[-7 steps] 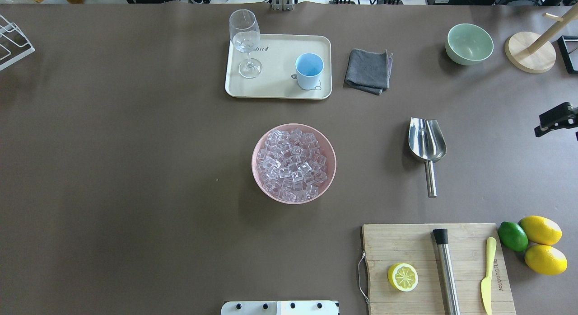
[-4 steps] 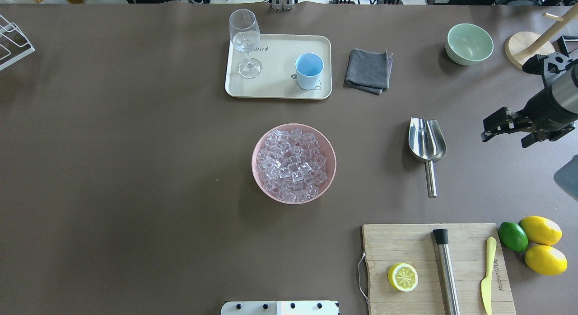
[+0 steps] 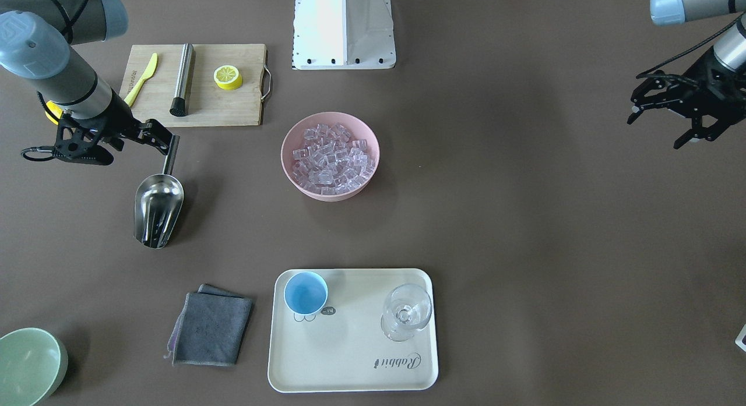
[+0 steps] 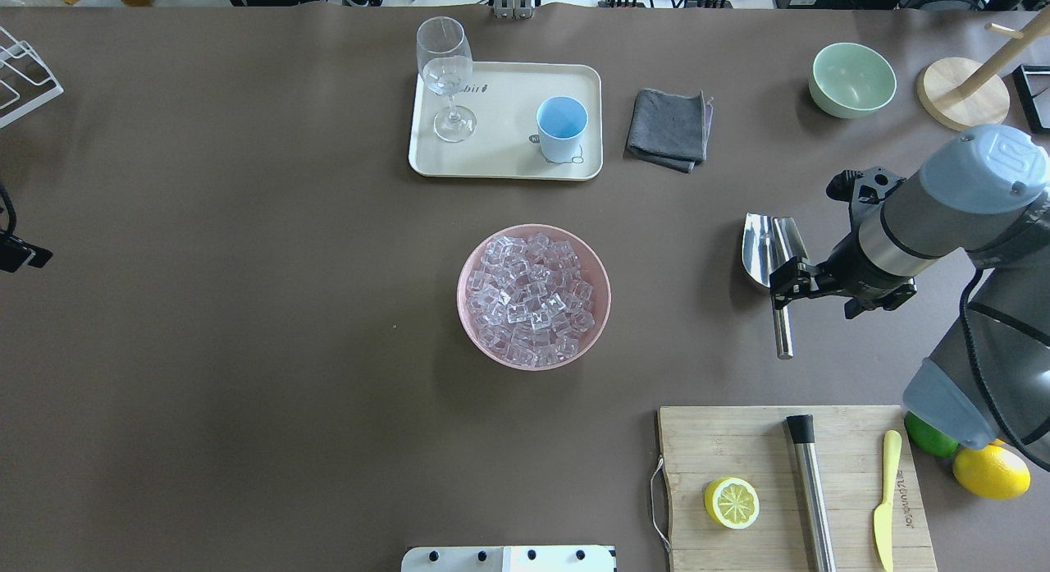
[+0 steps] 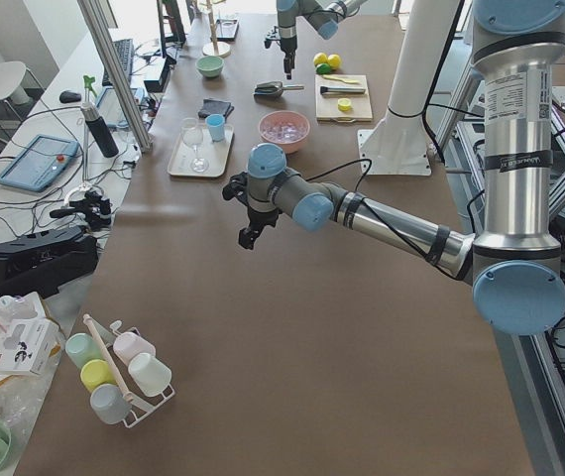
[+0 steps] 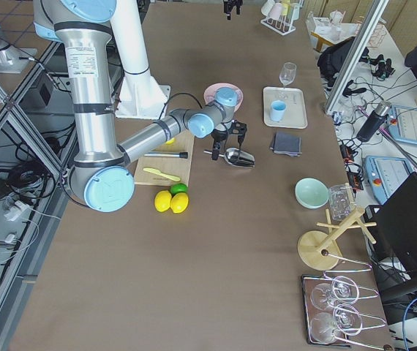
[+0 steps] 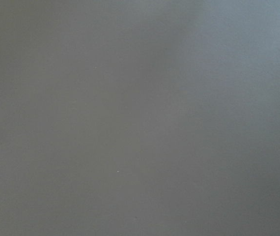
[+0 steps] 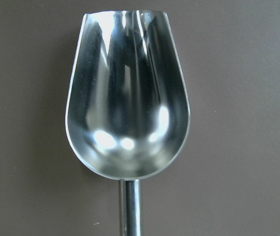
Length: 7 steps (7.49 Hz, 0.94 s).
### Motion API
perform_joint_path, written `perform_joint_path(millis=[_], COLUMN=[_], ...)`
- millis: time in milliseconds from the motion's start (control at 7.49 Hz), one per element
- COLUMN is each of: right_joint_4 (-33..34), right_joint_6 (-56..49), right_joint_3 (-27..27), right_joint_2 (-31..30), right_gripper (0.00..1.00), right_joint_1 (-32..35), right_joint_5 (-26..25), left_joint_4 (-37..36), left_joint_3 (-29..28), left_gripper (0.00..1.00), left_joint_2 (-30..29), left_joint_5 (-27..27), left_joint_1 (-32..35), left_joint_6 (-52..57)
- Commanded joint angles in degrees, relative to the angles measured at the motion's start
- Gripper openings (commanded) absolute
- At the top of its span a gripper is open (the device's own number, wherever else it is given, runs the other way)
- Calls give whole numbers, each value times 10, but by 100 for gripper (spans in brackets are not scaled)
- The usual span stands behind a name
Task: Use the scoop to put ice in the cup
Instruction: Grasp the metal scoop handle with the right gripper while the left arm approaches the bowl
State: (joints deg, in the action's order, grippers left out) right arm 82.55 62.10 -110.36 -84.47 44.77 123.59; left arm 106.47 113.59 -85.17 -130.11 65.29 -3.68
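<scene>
Since the job begins with the scoop rather than the ice, my left gripper hangs spread open and empty over bare table at the far left. It is well apart from everything and blocks nothing, and its wrist camera shows only tabletop. Further right, on the far side, the tray carries the stemmed glass at its left end. The cup stands at the tray's right end, upright, mouth up and empty, ready to be filled. Nearer me, at mid-table, the pink bowl holds the ice heaped about to its rim. Right of the tray lies a folded grey cloth. Nearer than the cloth, the scoop lies flat on the table, its trough open upward and pointing away and its handle pointing back toward me, the end I can take. My right gripper hovers where the handle meets the trough, fingers down and apart, closed on nothing. Whether they flank the handle I cannot tell. I judge the next move needs a square descent over that thin round handle, which could roll or slip when pinched. Nearest on the right, the cutting board and its steel rod play no part.
</scene>
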Motion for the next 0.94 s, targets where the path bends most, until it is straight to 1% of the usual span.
perform_joint_path(millis=[0, 267, 401, 534, 802], right_joint_4=[-25, -25, -26, -34, -83], right_joint_6=[45, 47, 46, 47, 65], right_joint_3=[23, 24, 26, 34, 59], right_joint_2=[10, 9, 9, 9, 7], right_gripper=[99, 98, 96, 94, 92], right_joint_1=[-48, -68, -78, -86, -94], right_joint_5=[-45, -54, -63, -68, -68], left_joint_4=[43, 73, 95, 114, 138], left_joint_3=[34, 37, 41, 42, 39], left_gripper=[98, 98, 98, 98, 98], left_joint_2=[4, 0, 0, 0, 2], left_joint_5=[95, 100, 119, 122, 129], left_joint_1=[-96, -149, -182, -184, -182], left_joint_6=[-1, -1, -1, -1, -1])
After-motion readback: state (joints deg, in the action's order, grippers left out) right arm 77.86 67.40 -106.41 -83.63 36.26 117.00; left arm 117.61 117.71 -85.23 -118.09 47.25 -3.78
